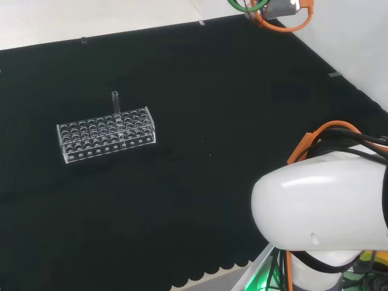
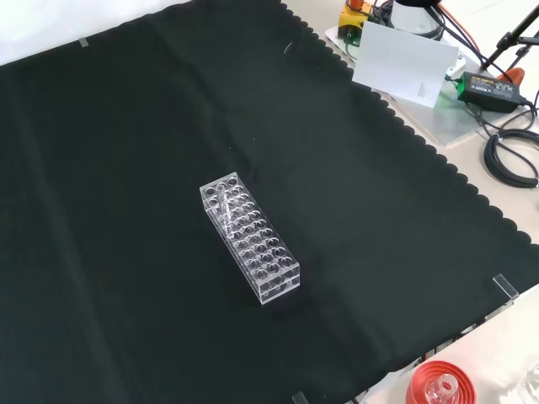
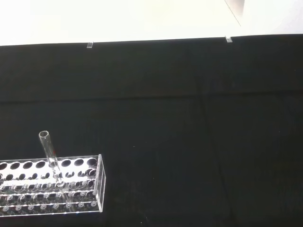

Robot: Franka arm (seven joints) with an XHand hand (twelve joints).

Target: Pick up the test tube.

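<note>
A clear rack (image 1: 106, 134) is sitting on the black cloth (image 1: 200, 200), left of the arm's white link (image 1: 321, 206) in the head view, keeping the single test tube (image 1: 115, 100) standing upright with its open mouth poking above the holes, easy to reach from above, I'd say. The tube is waiting well ahead of the wrist camera. The state of the hand's fingers, I cannot tell.
</note>
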